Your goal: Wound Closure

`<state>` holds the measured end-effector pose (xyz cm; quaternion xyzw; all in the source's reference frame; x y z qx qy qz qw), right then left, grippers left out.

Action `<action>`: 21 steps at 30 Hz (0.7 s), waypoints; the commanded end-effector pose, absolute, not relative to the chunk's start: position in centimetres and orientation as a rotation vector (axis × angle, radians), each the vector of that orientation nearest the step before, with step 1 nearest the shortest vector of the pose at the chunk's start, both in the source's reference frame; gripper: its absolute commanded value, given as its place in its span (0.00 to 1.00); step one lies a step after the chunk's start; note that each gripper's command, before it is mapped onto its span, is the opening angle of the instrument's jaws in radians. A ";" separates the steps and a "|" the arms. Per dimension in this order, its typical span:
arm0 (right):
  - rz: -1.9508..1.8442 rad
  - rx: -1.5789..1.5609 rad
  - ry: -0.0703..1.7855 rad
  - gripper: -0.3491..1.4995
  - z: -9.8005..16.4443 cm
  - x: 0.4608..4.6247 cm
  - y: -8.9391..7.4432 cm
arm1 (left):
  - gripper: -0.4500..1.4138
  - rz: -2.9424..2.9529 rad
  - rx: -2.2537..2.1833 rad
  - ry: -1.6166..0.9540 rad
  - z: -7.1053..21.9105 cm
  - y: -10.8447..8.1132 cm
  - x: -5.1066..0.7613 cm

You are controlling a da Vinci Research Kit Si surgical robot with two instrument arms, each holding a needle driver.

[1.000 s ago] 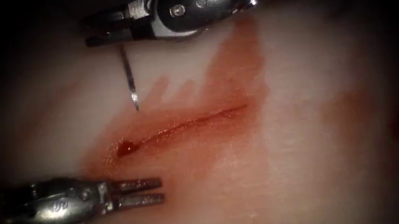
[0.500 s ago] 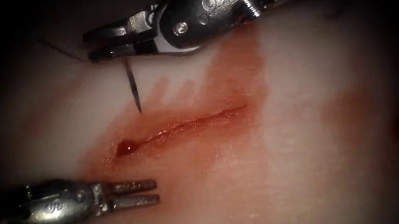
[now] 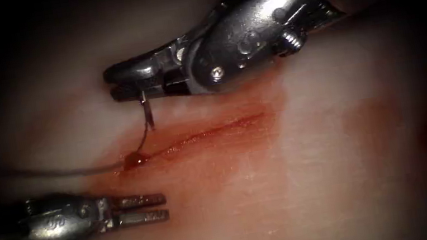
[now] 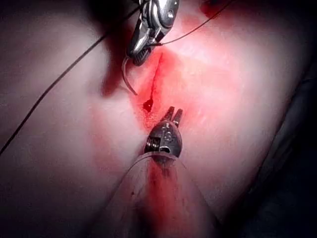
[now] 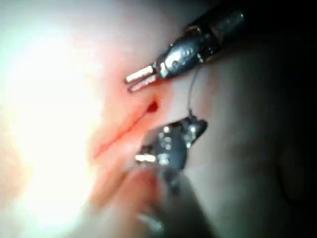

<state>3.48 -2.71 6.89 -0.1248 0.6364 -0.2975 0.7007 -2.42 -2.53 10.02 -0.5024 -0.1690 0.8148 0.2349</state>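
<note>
Above the cut, right tool clamping needle (lower now), thread newly visible, left tool parted, empty, no legible markings.

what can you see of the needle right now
The needle is a thin, curved, dark metal sliver. The right tool has its jaws shut on it near one end, the rest curving down to a point above the left end of the cut, over the tissue, not visibly in it. Thread trails left.
</note>
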 end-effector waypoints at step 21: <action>-0.792 -0.294 1.379 0.00 7.1 3.61 -3.1 | 0.30 2.247 -1.368 -0.470 10.1 -2.6 -2.44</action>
